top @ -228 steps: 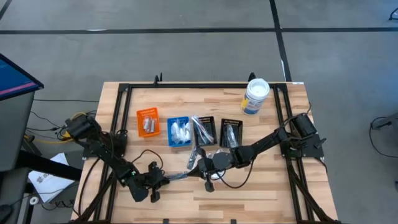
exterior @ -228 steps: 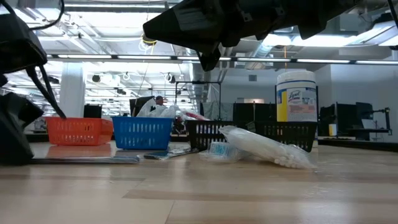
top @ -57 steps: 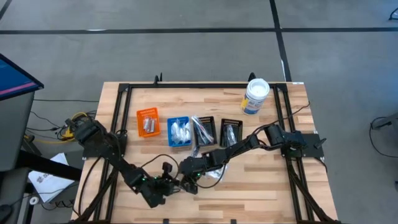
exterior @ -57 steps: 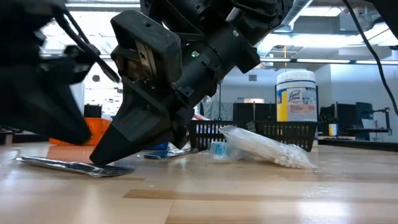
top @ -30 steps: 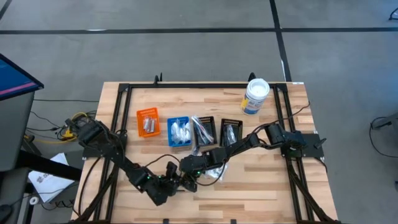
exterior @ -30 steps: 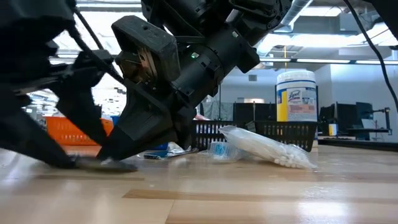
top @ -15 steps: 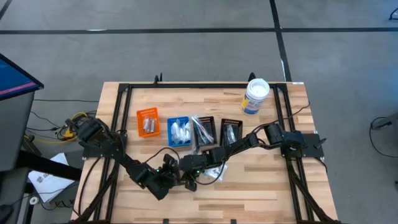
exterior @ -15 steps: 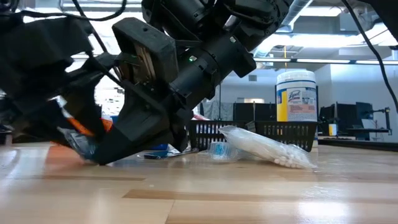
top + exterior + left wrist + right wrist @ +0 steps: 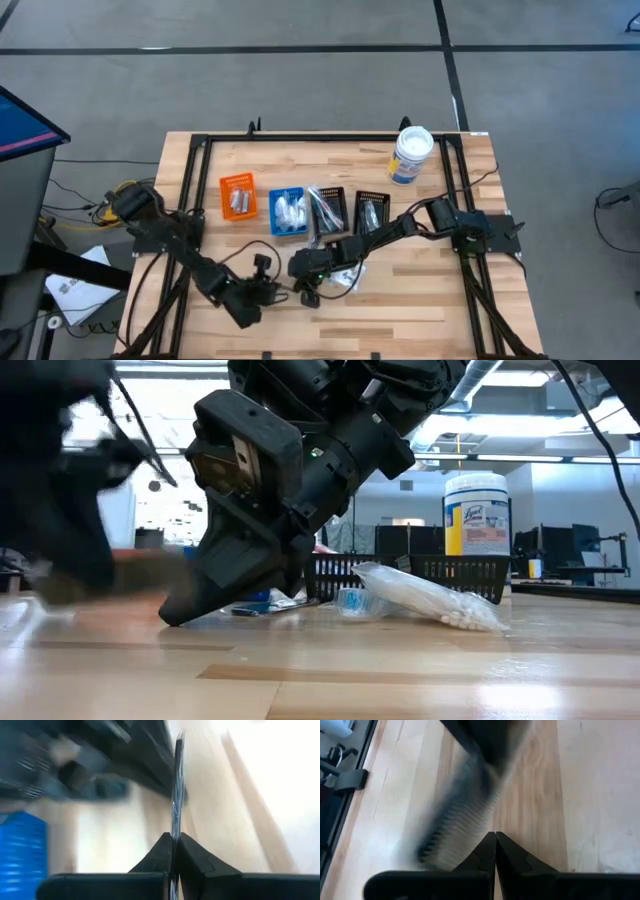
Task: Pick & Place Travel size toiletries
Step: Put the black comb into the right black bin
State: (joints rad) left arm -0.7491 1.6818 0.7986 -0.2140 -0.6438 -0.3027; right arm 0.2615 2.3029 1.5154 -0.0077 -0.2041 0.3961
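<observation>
Silvery sachet (image 9: 176, 795) pinched edge-on in left gripper (image 9: 173, 851), right gripper (image 9: 494, 851) pressed together nearby; carrying, next needing a bin.

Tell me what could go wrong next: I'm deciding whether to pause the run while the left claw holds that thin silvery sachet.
1. The left claw pinches the silvery sachet only at one end, so it may slip out on the way.
2. The right claw, shut, sits low beside the left one. The two could collide.
3. The clear swab packet lies near the right claw and could be swept aside.
</observation>
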